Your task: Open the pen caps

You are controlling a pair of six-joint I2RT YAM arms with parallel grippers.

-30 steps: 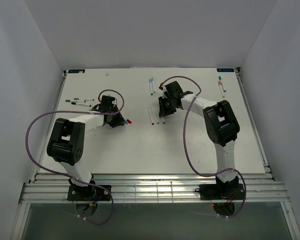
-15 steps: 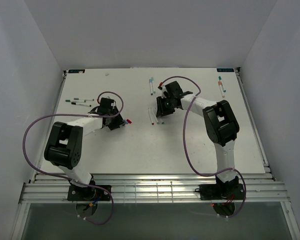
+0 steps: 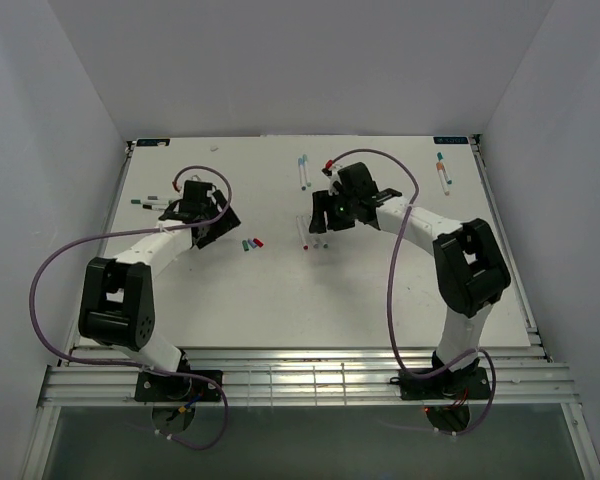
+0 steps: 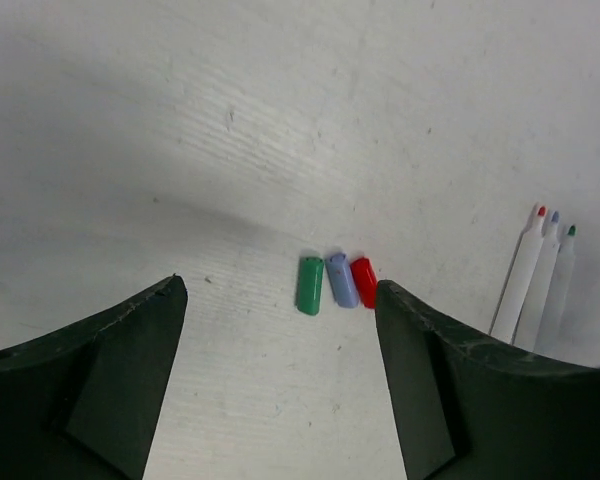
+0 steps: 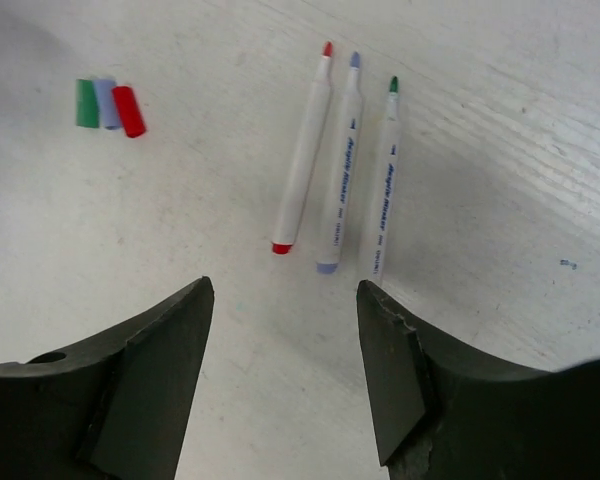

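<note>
Three loose pen caps lie side by side on the white table: green [image 4: 309,286], pale blue [image 4: 341,280] and red [image 4: 364,281]; they also show as a small row [image 3: 250,243] in the top view. My left gripper [image 4: 278,300] hangs open just behind them, holding nothing. Three uncapped white pens, red-tipped [image 5: 303,170], blue-tipped [image 5: 341,175] and green-tipped [image 5: 385,185], lie parallel ahead of my right gripper [image 5: 285,290]. It is open and empty above the table. The pens [image 3: 315,235] lie right of the caps.
Capped pens lie at the back left [image 3: 150,203], behind my left gripper [image 3: 218,225]. Another pair [image 3: 303,172] lies at the back centre and a pair [image 3: 444,172] at the back right. White walls close in both sides and the rear.
Both grippers have opened. My left gripper drew back and to the left, leaving green and blue caps beside the red one. My right gripper pulled back slightly from the three pens.
</note>
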